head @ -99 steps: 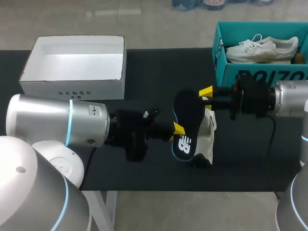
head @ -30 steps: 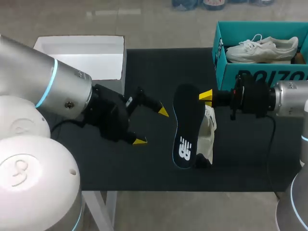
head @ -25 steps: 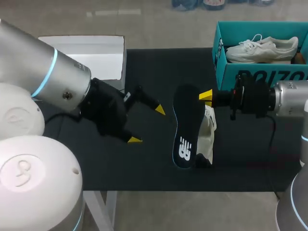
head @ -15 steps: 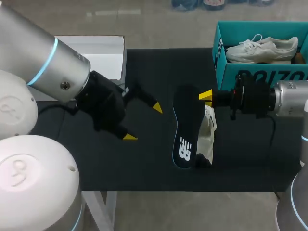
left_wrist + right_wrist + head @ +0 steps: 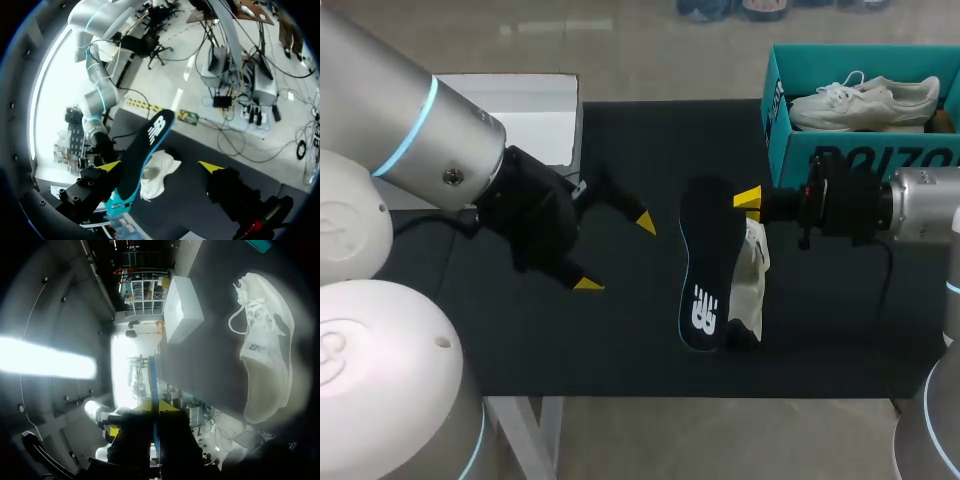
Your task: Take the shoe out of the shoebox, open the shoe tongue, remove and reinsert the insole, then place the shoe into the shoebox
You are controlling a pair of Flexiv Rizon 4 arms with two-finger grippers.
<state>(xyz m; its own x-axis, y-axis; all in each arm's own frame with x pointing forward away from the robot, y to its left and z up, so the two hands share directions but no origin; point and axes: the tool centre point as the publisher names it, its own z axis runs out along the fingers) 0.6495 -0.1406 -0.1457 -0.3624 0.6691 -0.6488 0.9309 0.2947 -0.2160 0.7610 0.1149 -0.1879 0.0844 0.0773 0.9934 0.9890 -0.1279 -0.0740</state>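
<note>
**Right claw holding the insole over the shoe**

The right claw is gripping the black insole by its edge, with both yellow tips pressing on it from two sides. The white shoe is lying on the black table just under the insole, apparently on its side. The left claw is hanging wide open, holding nothing, near the insole but apart from it. The white shoebox is sitting at the table's far left, partly behind the left arm.

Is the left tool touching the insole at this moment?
Apart. The head view shows bare black table between the open left tool and the insole, which the right tool holds.
</note>
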